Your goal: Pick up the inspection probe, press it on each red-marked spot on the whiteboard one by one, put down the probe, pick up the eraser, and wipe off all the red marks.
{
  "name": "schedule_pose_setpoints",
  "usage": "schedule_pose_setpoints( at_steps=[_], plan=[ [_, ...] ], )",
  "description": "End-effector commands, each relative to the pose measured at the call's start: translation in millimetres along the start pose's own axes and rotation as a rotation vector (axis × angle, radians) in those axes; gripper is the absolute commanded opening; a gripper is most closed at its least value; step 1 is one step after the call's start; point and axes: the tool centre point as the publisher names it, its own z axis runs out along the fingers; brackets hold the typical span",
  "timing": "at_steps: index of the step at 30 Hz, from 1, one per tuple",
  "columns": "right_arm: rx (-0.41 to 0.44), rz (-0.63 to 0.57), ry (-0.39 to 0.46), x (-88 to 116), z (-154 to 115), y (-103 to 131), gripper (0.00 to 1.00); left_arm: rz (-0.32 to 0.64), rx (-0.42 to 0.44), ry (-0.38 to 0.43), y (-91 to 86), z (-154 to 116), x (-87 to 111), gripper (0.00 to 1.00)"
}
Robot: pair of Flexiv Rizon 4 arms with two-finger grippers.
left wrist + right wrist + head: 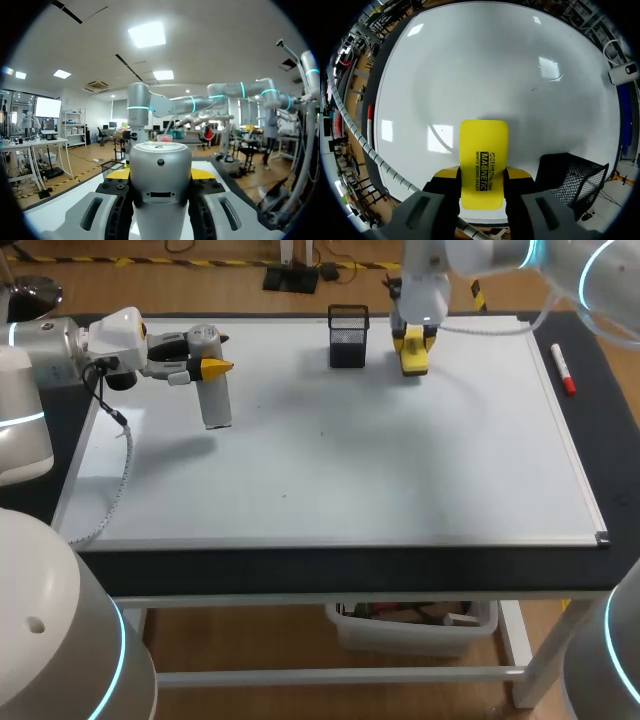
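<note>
Yellow eraser (483,150) clamped in right pincer (482,174), beside black mesh basket (348,340); grey probe (214,390) clamped in left pincer (207,368), above whiteboard (400,460).

Black-and-yellow lettering in three lines runs lengthwise down the yellow eraser (483,145) gripped in the right hand (482,176). A tiny dark mark tops the inspection probe (160,172), unreadable.

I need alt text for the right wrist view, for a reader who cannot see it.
The right gripper is shut on a yellow eraser, with the whiteboard spread ahead of it, showing no red marks here. A black mesh holder stands beside the gripper.
</note>
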Motion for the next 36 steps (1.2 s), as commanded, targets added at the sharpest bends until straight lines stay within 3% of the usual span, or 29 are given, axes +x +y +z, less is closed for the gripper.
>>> schedule_pose_setpoints(
  at_steps=[1,27,28,29,31,32,36],
  plan=[
    [-0.106,0.002,-0.001,1,6,-14,0.00,0.003,0.001,-0.003,-0.1,1,0.5,0.00],
    [-0.114,0.031,-0.004,12,20,-23,0.00,0.003,0.001,-0.003,-0.1,1,0.5,0.00],
    [-0.115,0.032,0.001,12,20,-23,0.04,0.003,0.001,-0.003,-0.1,1,0.5,0.00],
    [-0.112,0.033,-0.008,12,20,-23,0.39,0.003,0.001,-0.003,-0.1,1,0.5,0.00],
    [-0.109,0.042,-0.018,13,19,-24,0.56,0.003,0.001,-0.003,-0.1,1,0.5,0.00],
    [-0.105,0.051,-0.023,14,18,-25,0.98,0.003,0.001,-0.003,-0.1,1,0.5,0.00],
    [-0.092,0.099,-0.064,20,9,-26,1.00,0.003,0.001,-0.003,-0.1,1,0.5,0.00]
  ],
)
